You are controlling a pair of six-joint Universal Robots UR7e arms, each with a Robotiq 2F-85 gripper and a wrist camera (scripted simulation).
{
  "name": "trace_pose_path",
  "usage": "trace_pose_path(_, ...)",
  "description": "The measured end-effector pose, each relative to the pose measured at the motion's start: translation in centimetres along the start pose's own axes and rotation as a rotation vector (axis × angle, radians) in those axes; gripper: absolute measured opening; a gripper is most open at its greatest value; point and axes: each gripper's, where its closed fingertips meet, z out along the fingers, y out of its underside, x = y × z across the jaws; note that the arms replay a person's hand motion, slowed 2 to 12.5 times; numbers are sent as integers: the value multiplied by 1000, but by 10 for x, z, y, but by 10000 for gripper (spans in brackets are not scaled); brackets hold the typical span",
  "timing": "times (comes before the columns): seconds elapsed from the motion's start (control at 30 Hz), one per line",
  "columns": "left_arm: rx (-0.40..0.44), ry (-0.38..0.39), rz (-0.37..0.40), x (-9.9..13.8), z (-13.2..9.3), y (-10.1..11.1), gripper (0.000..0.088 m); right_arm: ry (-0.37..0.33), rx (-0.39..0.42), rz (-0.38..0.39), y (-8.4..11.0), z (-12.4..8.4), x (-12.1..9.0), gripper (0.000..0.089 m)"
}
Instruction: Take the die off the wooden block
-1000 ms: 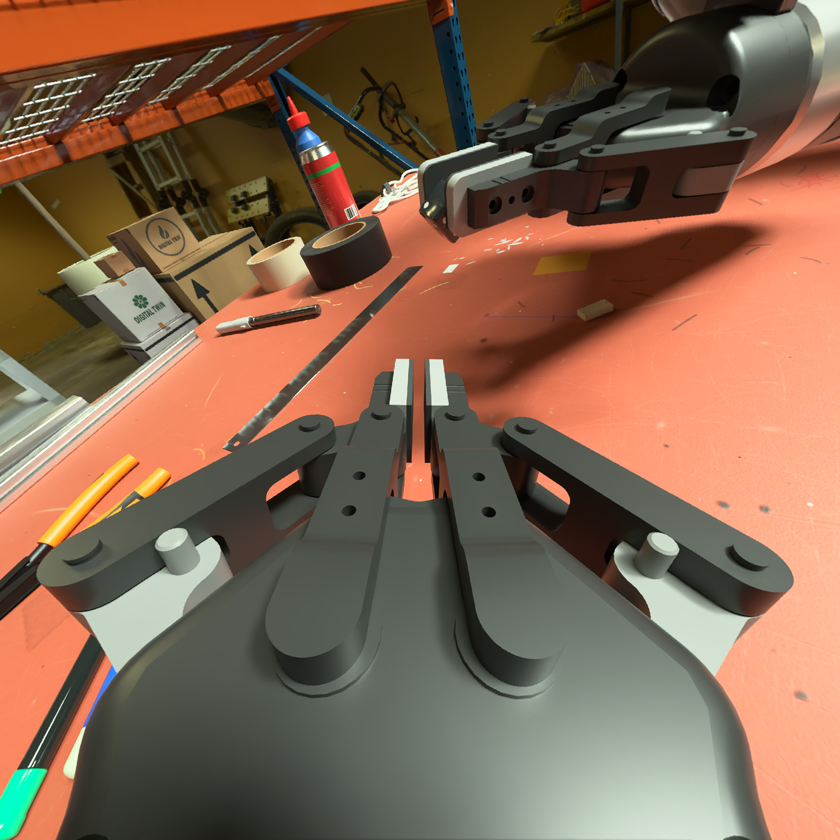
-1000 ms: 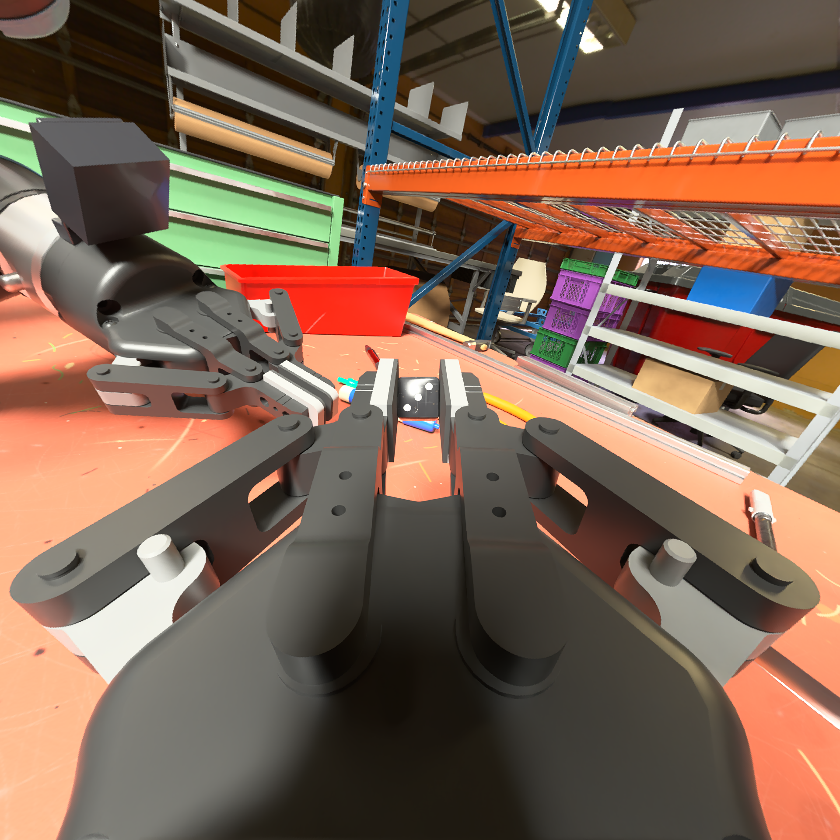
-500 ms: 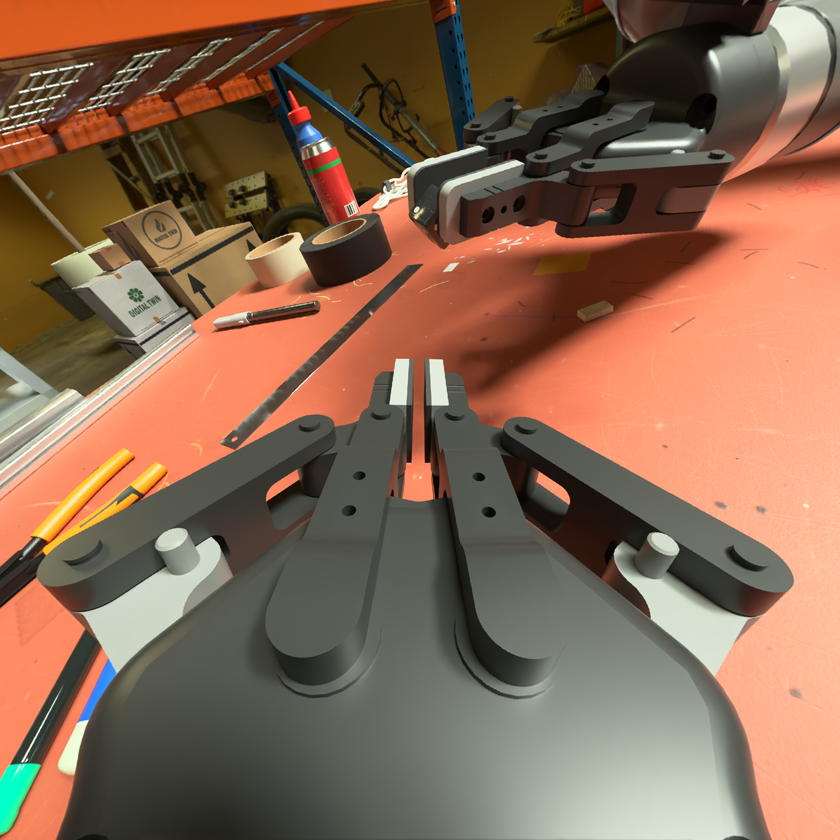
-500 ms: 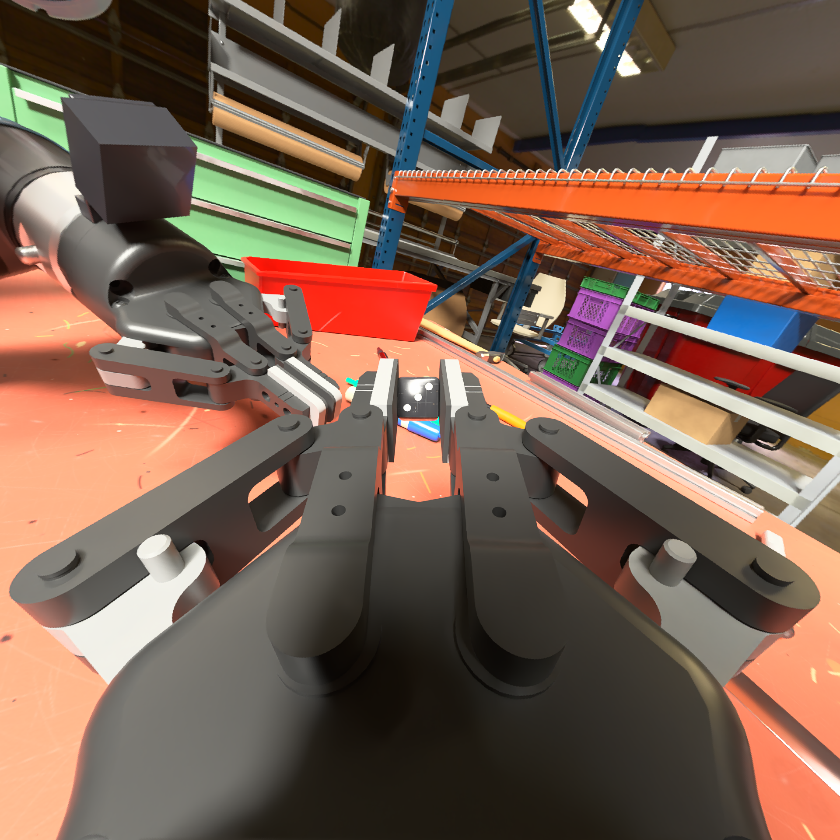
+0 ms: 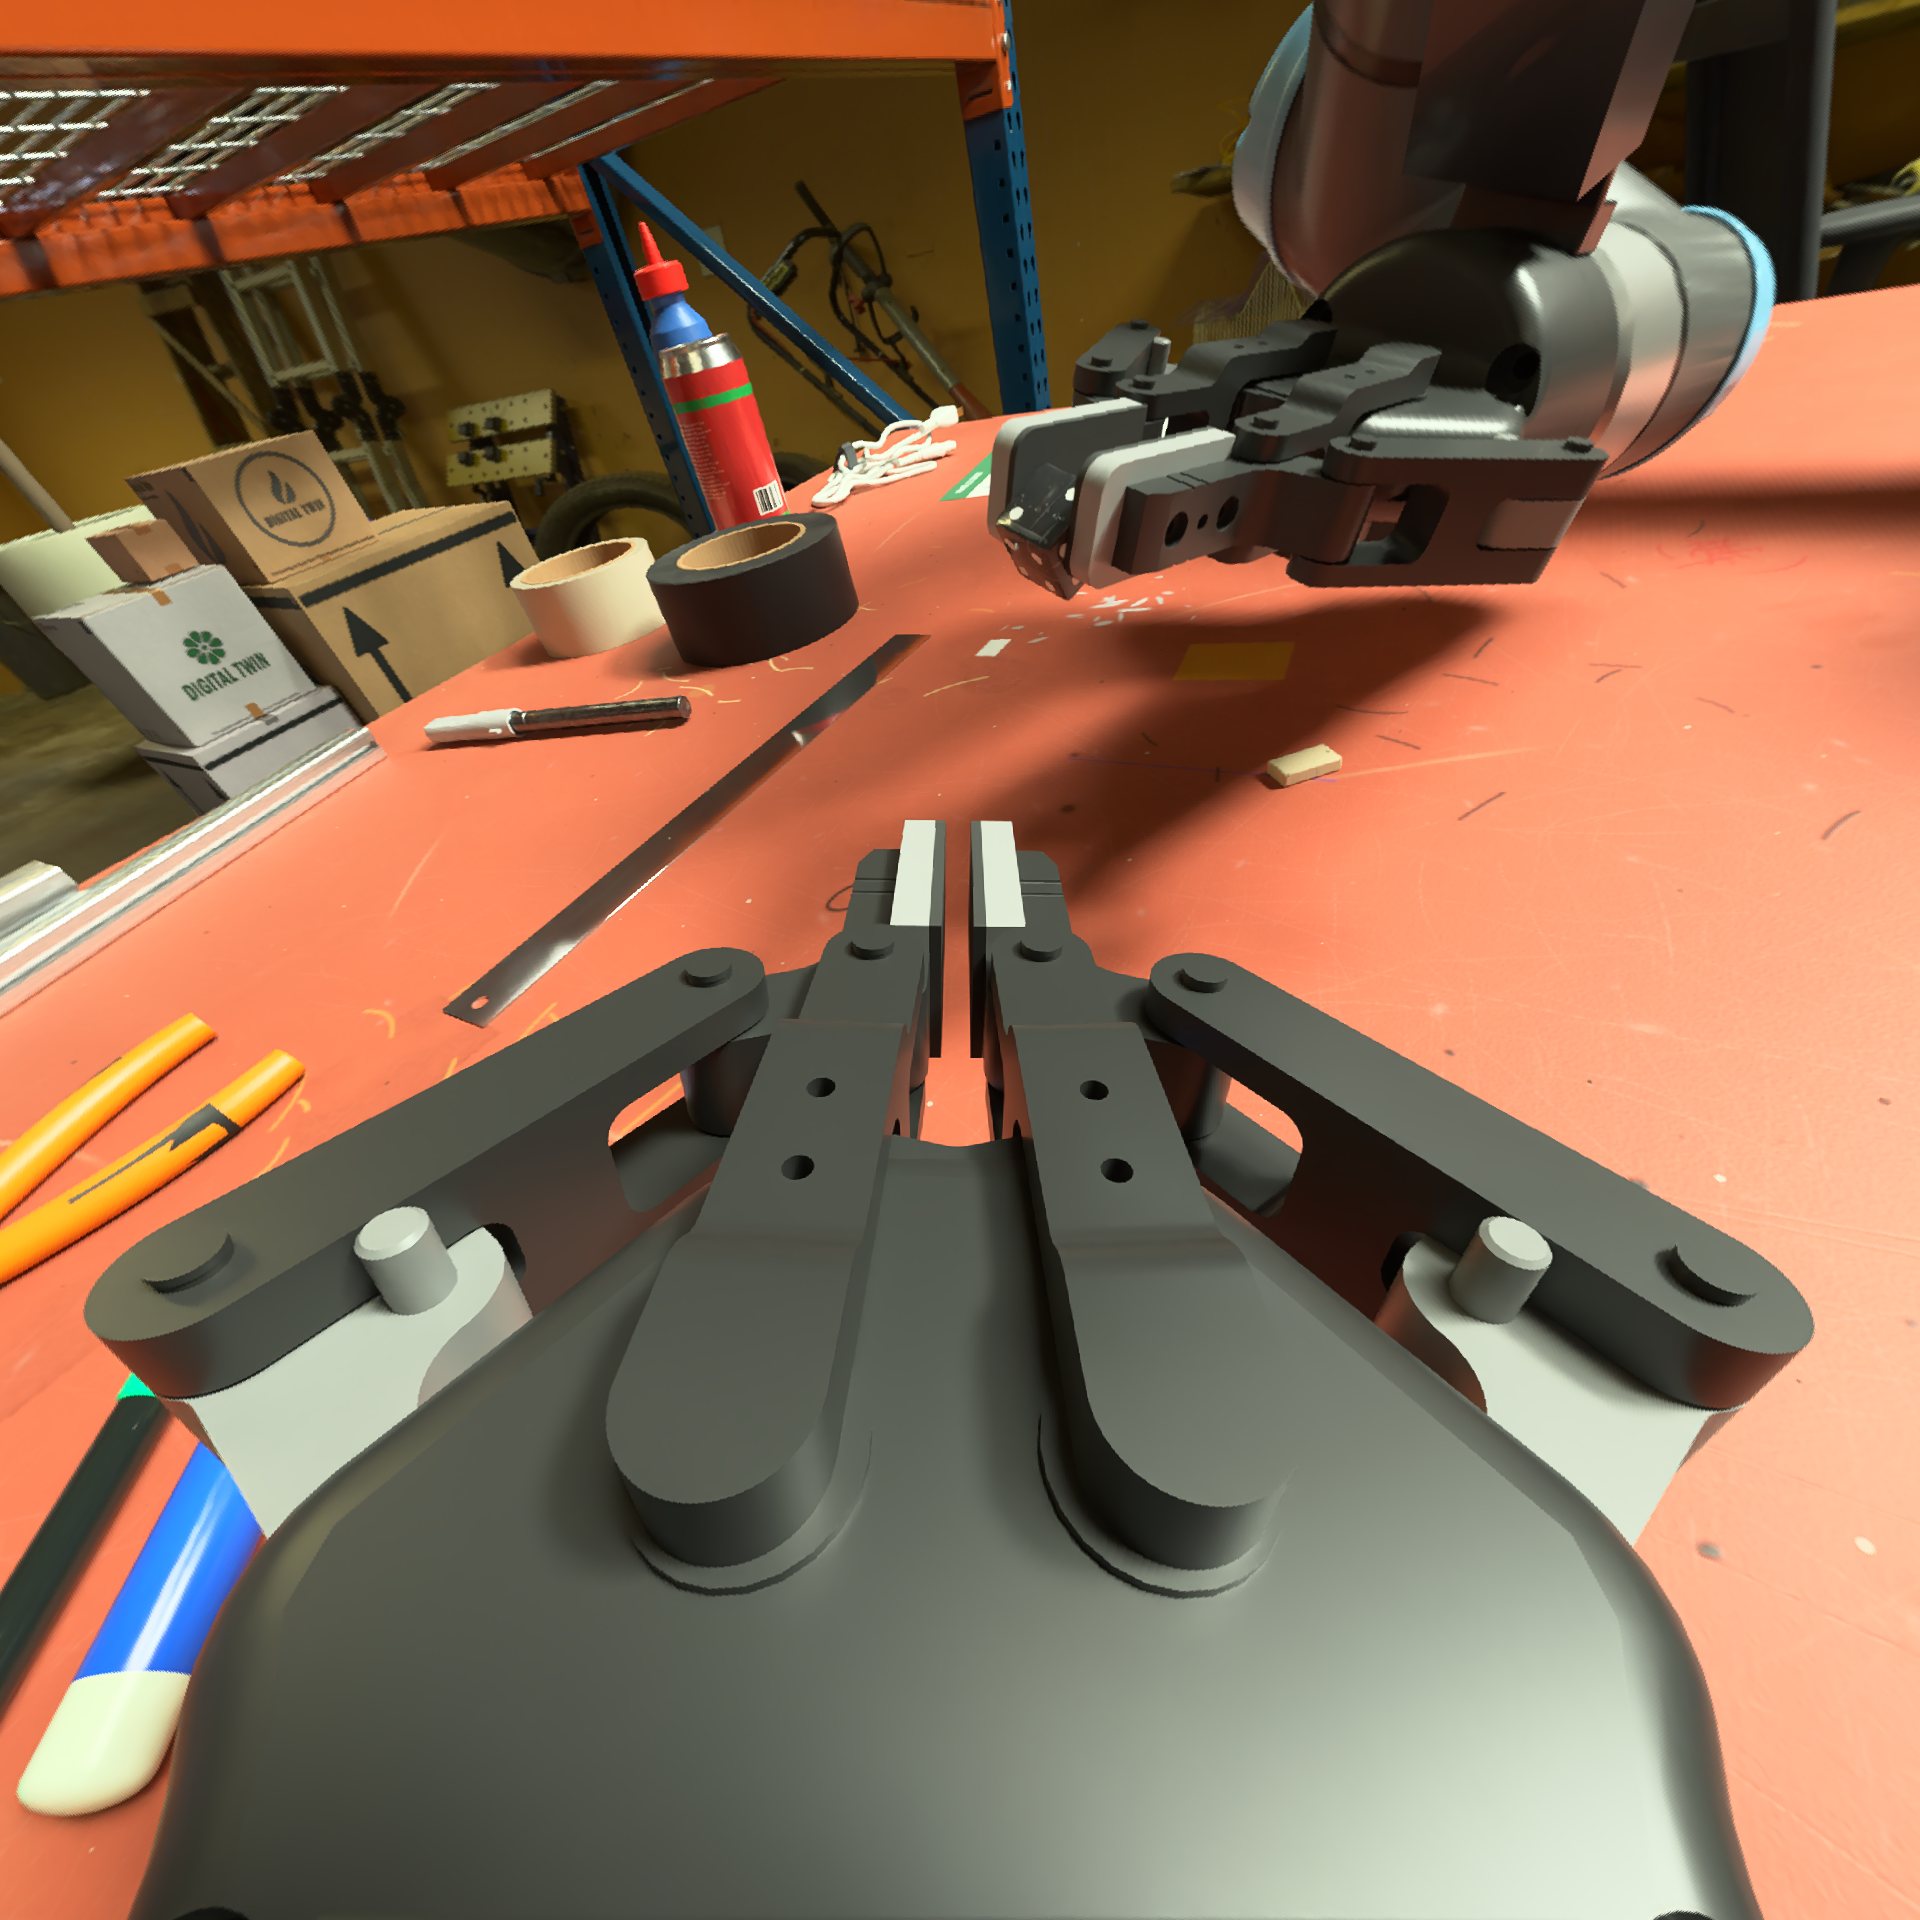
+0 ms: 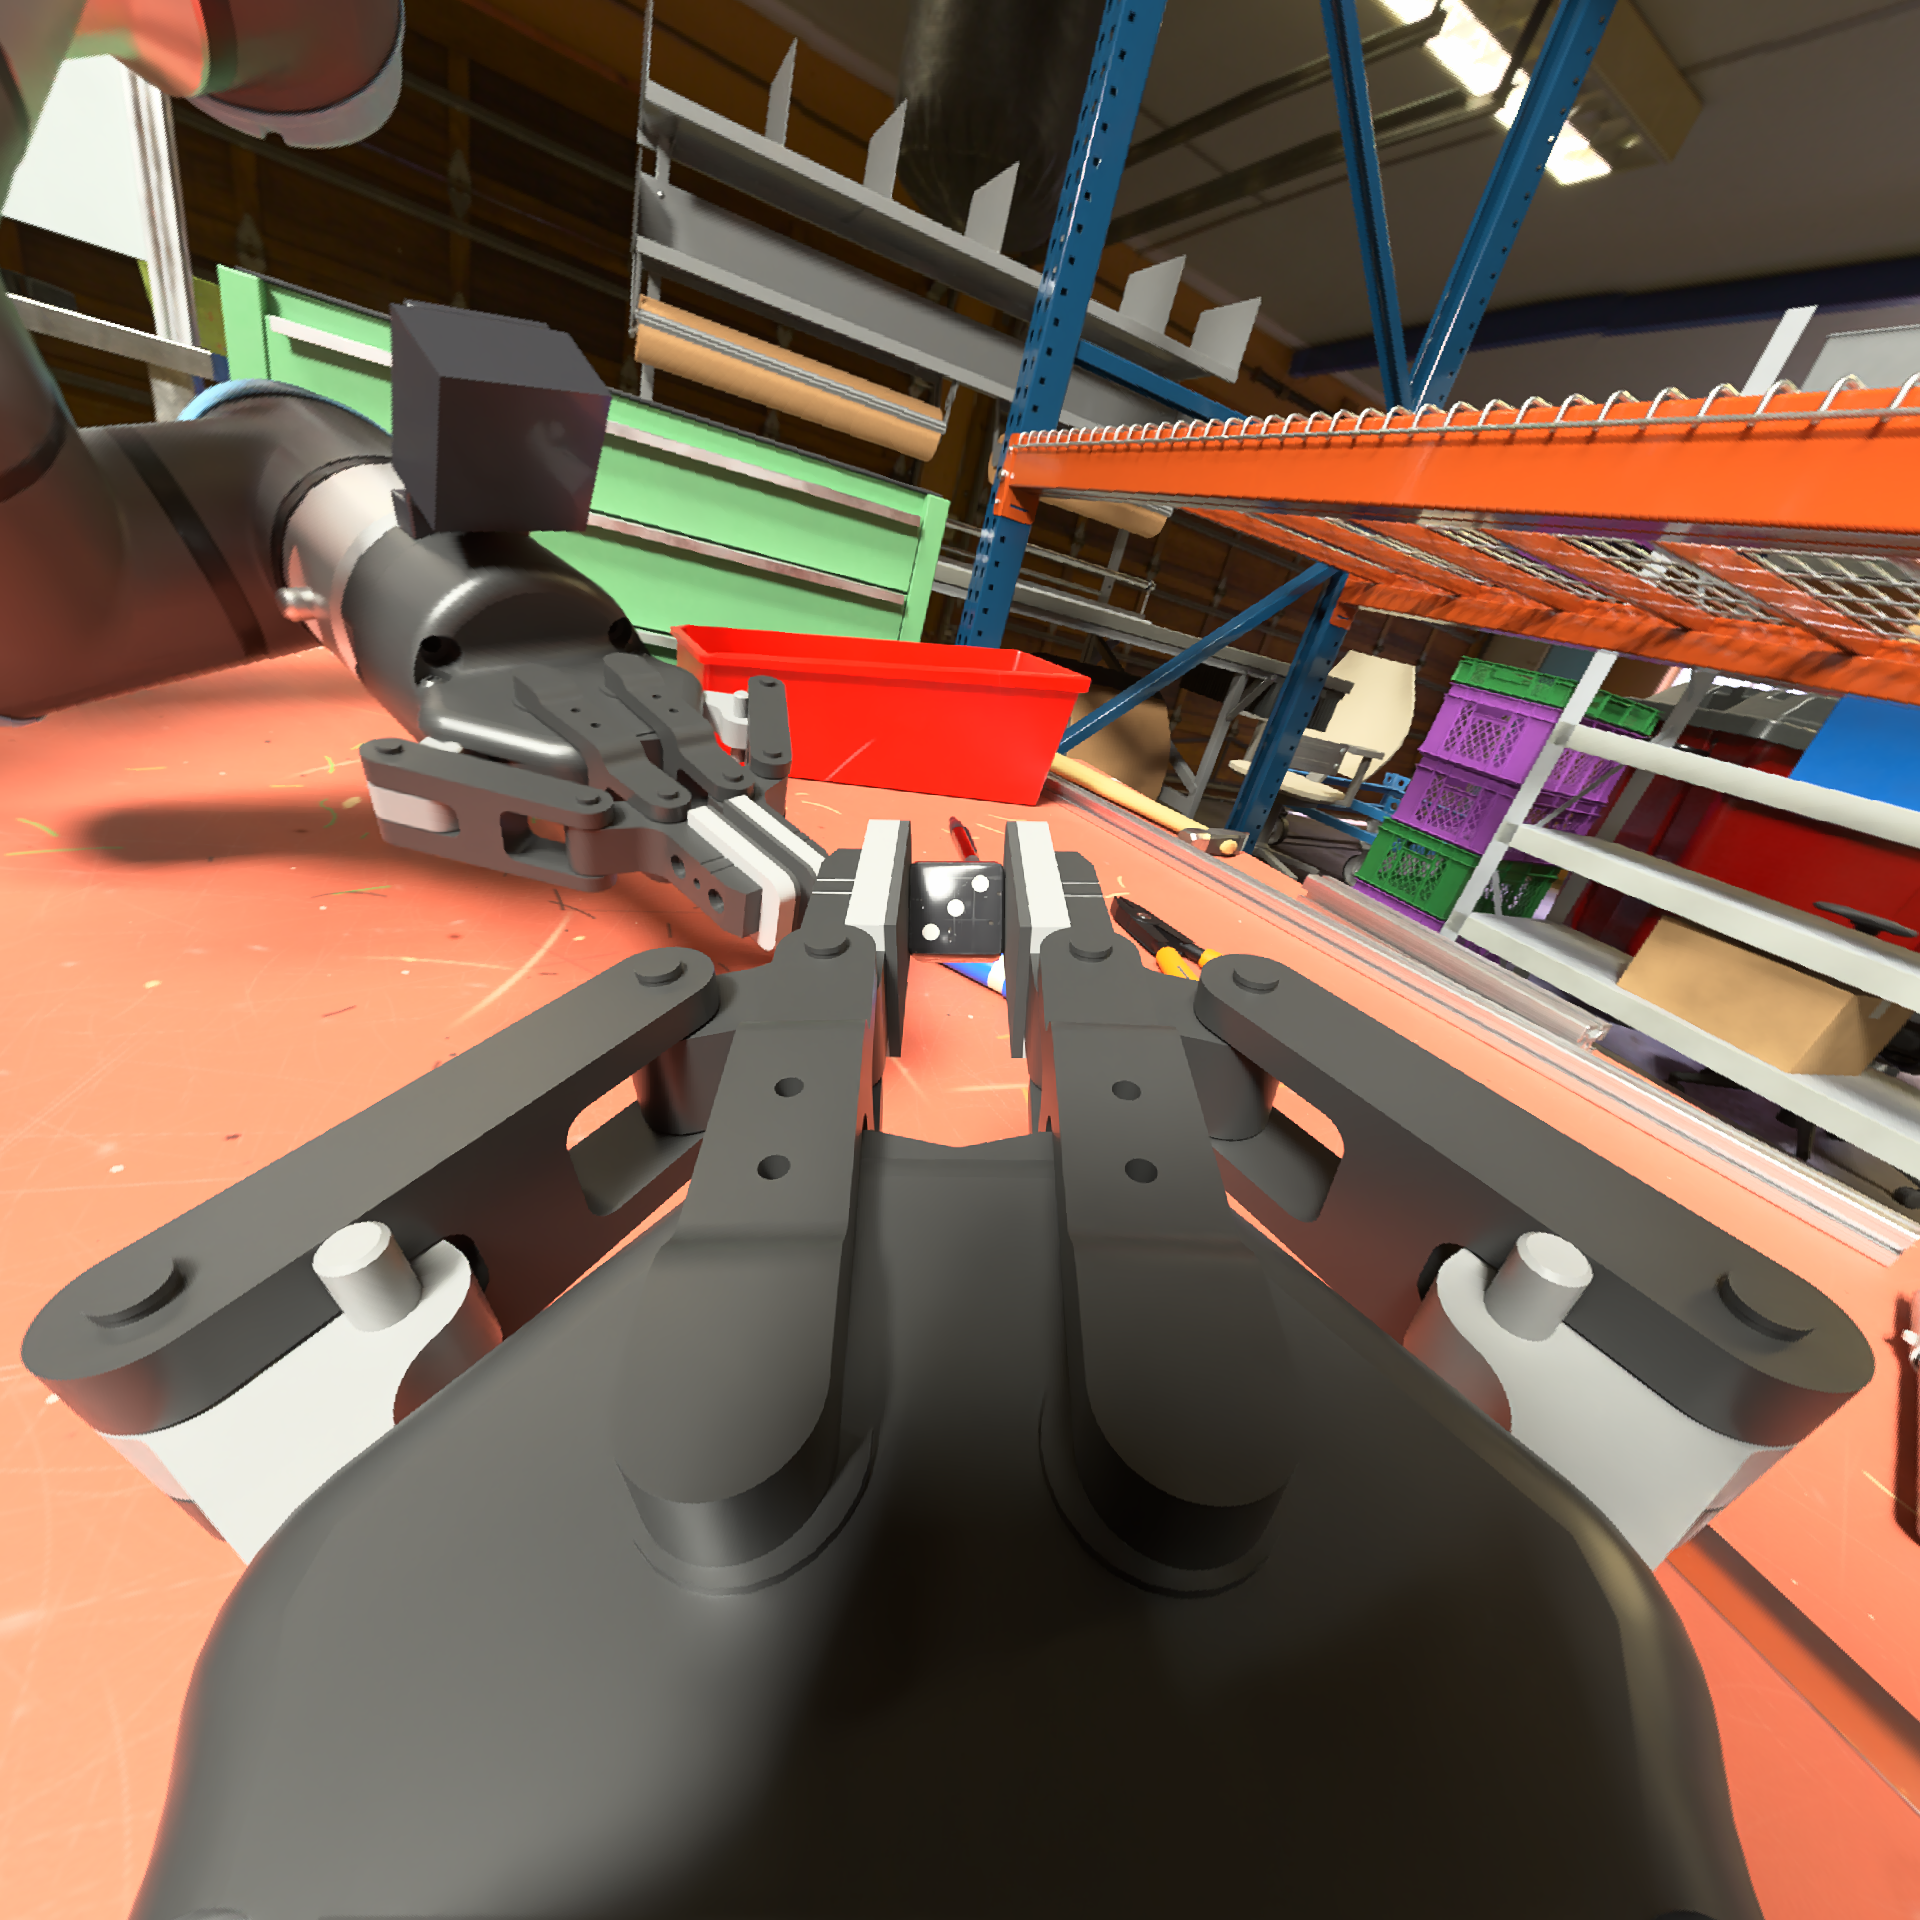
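Gripping a small black die with white pips between its white finger pads, the right gripper hangs above the scratched salmon-red surface. Its own view shows the die's three-pip face, sitting out at the fingertips, clamped on both sides. The left wrist view shows the same hold from the side: the die pokes out of the right gripper, clear of the surface. Only this view shows the small pale wooden block, lying bare on the surface, below and apart from the die. The left gripper has its fingers drawn nearly together with nothing between them. Toward the far edge stand a black tape roll and a red spray can.
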Motion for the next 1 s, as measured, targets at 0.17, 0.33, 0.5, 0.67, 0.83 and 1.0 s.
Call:
trace_pose_path(0.17, 20, 29, -46, 0, -3, -2, 42, -32, -6, -20, 2, -2, -2, 159)
trace_pose_path(0.33, 44, 51, -92, -1, -5, -4, 42, -69, -15, -44, 3, -5, -5, 159)
trace_pose_path(0.5, 58, 78, -124, 0, -7, -5, 43, -107, -22, -66, 5, -8, -9, 159)
trace_pose_path(0.67, 65, 116, -145, 3, -8, -5, 43, -146, -27, -95, 7, -11, -13, 159)
trace_pose_path(0.83, 76, 164, -167, 8, -8, -7, 43, -193, -28, -118, 9, -13, -17, 159)
trace_pose_path(1.0, 76, 227, -199, 14, -8, -8, 43, -243, -5, -126, 7, -16, -21, 159)
